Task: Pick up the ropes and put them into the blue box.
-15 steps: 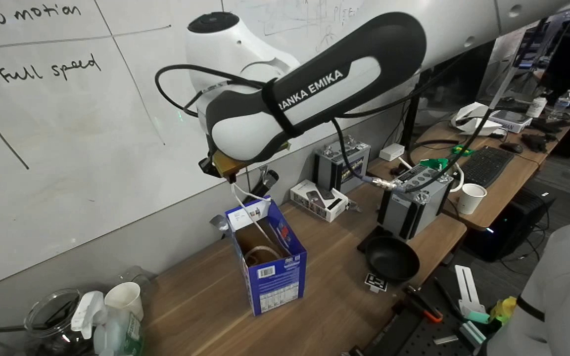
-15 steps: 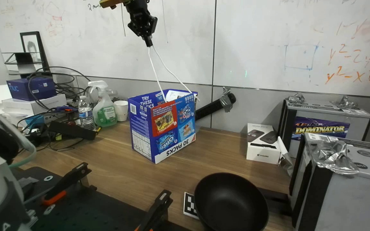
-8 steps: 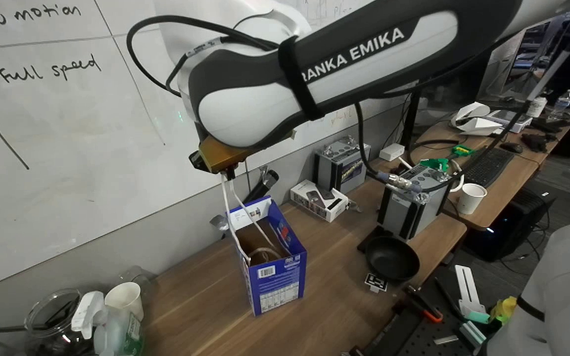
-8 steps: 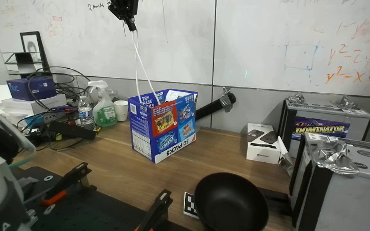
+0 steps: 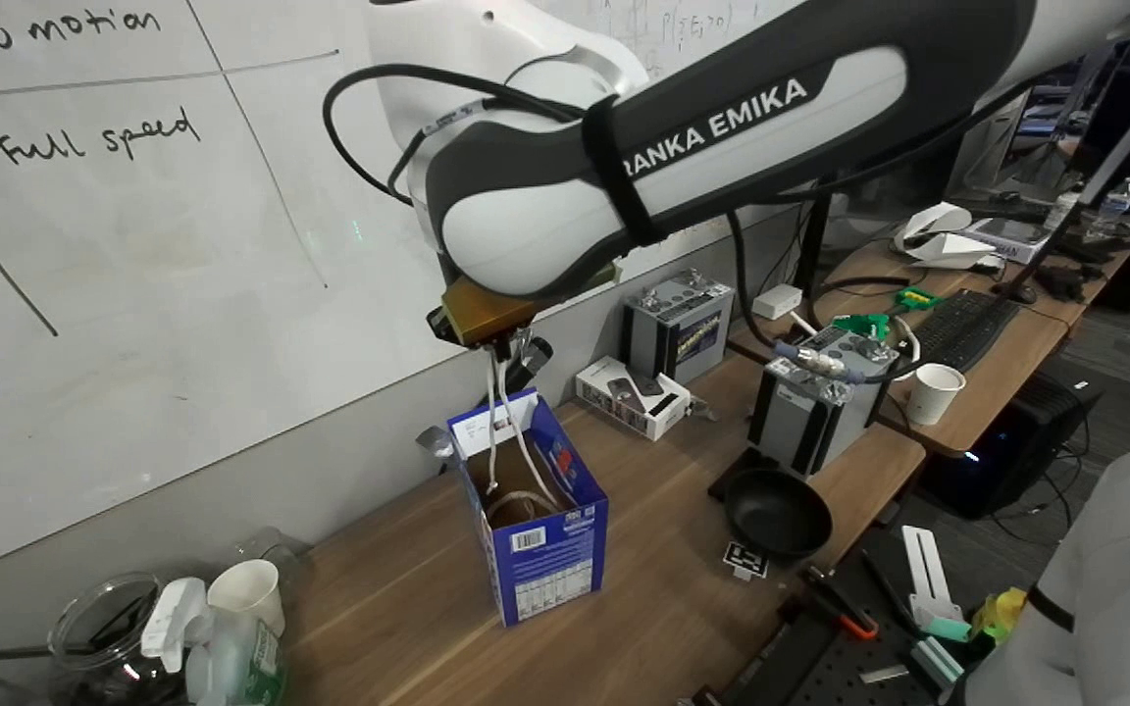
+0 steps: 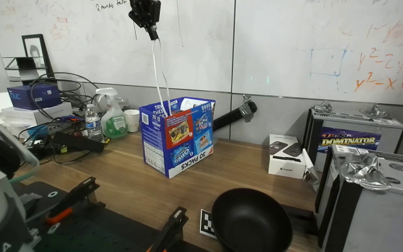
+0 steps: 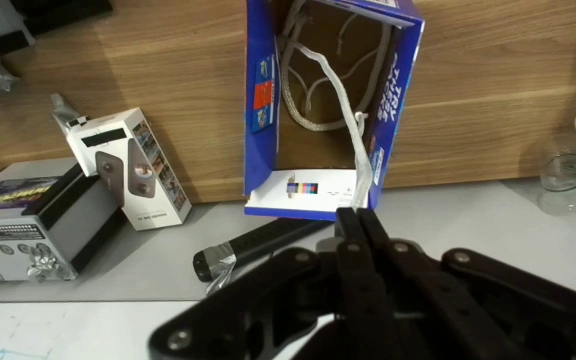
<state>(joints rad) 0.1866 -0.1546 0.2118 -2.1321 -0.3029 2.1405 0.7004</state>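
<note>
My gripper (image 5: pixel 500 353) is above the blue box, shut on a white rope (image 5: pixel 521 441). In an exterior view the gripper (image 6: pixel 154 37) is high over the box and two strands of the rope (image 6: pixel 156 70) hang into its opening. The blue box (image 5: pixel 550 569) stands upright and open-topped on the table; it also shows in an exterior view (image 6: pixel 154 140). In the wrist view the gripper (image 7: pixel 356 210) pinches the rope (image 7: pixel 352 125) at its fingertips, and the box (image 7: pixel 259 150) lies beyond. More white rope (image 7: pixel 313 126) lies looped inside the box. Whether it joins the held strand I cannot tell.
A whiteboard wall (image 6: pixel 292 52) stands close behind the box. A black bar (image 6: pixel 231 117) with silver tape leans beside it. A black bowl (image 6: pixel 252 220), a white carton (image 6: pixel 287 159), grey batteries (image 5: pixel 825 402) and a spray bottle (image 6: pixel 114 122) are around.
My gripper first rose and moved toward the spray bottle, then came partly back. A strand that lay over the box's far rim swung across to the near side; both strands now hang into the opening.
</note>
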